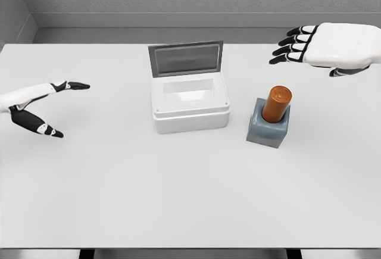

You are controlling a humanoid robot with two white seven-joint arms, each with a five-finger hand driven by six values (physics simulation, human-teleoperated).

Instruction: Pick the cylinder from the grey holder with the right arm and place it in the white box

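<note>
An orange-brown cylinder stands tilted in a grey holder right of the table's middle. To its left sits the white box, its lid raised at the back and its inside bare. My right hand hovers above and to the right of the cylinder, palm down, fingers stretched out and holding nothing. My left hand rests low at the left edge, fingers spread, well away from both objects.
The white table spreads wide in front of the box and holder. A grey wall runs behind the table's far edge.
</note>
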